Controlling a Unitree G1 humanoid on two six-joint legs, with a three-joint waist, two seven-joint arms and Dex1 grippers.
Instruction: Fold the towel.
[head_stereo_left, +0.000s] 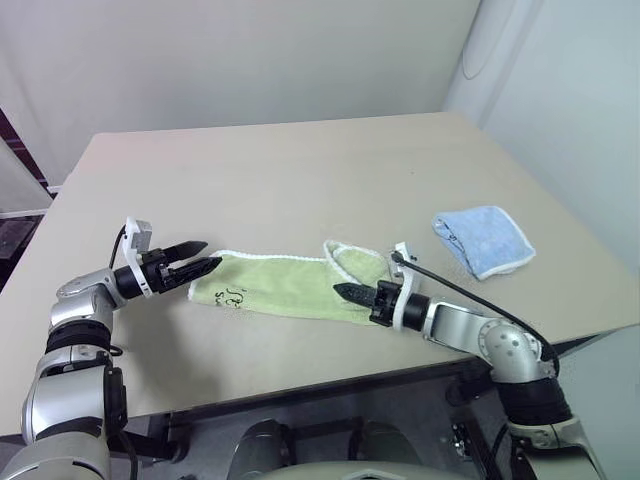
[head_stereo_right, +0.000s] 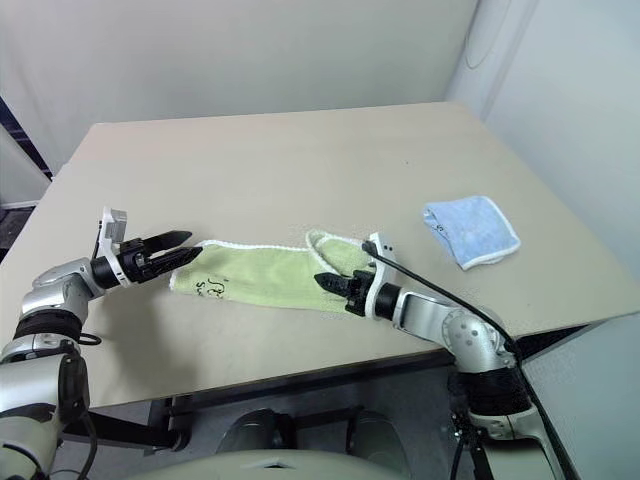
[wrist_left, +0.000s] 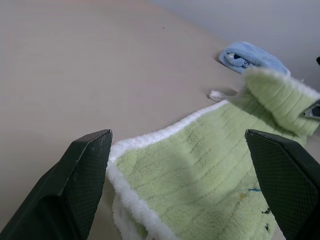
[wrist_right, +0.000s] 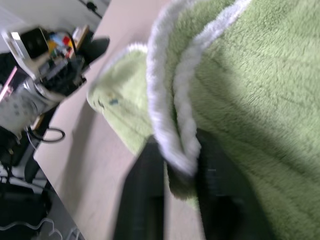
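Presently, one towel, light green, on the worktop: lying as a long narrow strip, its right end turned back over itself (judged a fold part-made, the strip not yet halved). Left gripper: fingers wide apart, straddling the towel's left corner without touching. Right gripper: fingers slightly parted about the white-corded edge at the turned end.

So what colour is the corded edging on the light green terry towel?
White, running along the light green terry towel's corded edging; clearest in the left wrist view.
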